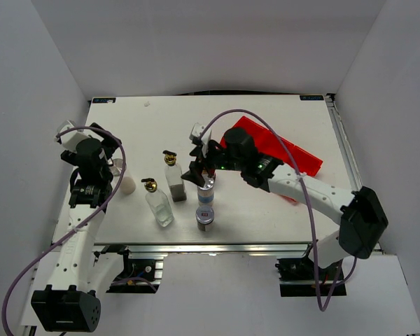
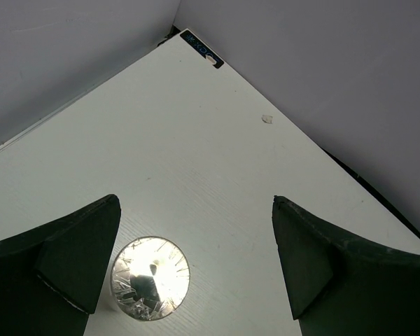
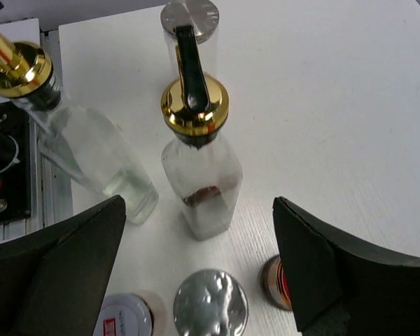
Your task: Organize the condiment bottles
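Left of the red tray (image 1: 297, 159), on the white table (image 1: 266, 115), the condiment bottles are gathered in a loose group, and none of them is placed inside the tray. Closest to the tray on that side, a silver-capped shaker (image 3: 210, 302) and a red-lidded jar (image 3: 274, 280) are seen from above, below the right gripper (image 3: 199, 204). The jar is mostly hidden behind one finger.

Further left of the tray, a square glass bottle (image 3: 199, 185) is stood upright and is topped by a gold-and-black pour spout (image 3: 194, 105). A second glass bottle (image 3: 98, 161) with the same kind of spout is set further from the tray again, towards the near table edge. It is close to the first bottle but apart from it.

Farthest from the tray, a second shaker (image 2: 150, 278) with a shiny silver cap is stood at the left gripper (image 2: 196, 224).

The right gripper is held above the bottles nearest the tray. Its jaws are spread wide and nothing is gripped. The left gripper is also spread fully apart, with nothing clamped. The second shaker's cap is seen between its fingers, close against one of them, and whether that finger is touched cannot be told.

The tray itself is partly covered by the right arm (image 1: 315, 192).
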`<action>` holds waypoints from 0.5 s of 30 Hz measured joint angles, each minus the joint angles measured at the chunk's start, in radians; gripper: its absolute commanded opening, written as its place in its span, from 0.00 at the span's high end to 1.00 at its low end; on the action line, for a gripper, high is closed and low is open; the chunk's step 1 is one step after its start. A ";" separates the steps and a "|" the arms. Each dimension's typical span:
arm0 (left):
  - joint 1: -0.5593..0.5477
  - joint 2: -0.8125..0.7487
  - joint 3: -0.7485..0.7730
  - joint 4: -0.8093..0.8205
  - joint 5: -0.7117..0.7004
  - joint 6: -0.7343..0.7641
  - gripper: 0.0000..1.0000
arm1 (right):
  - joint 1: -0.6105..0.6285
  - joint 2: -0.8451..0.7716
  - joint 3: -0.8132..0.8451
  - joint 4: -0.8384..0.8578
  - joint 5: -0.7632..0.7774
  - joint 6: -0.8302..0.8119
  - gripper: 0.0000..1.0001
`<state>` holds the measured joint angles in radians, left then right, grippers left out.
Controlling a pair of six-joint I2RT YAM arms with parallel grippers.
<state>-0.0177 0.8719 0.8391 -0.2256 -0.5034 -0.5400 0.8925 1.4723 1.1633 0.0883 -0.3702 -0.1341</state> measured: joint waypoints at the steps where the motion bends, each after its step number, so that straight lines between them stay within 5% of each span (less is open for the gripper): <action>1: 0.000 0.000 -0.002 0.002 0.002 0.000 0.02 | 0.008 0.022 0.010 0.020 0.003 -0.002 0.11; 15: 0.000 0.003 -0.015 0.027 0.006 0.005 0.02 | 0.054 0.230 0.094 0.270 0.028 0.035 0.15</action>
<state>-0.0177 0.8745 0.8242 -0.1986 -0.4969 -0.5346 0.9463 1.7027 1.2575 0.3584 -0.3424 -0.0986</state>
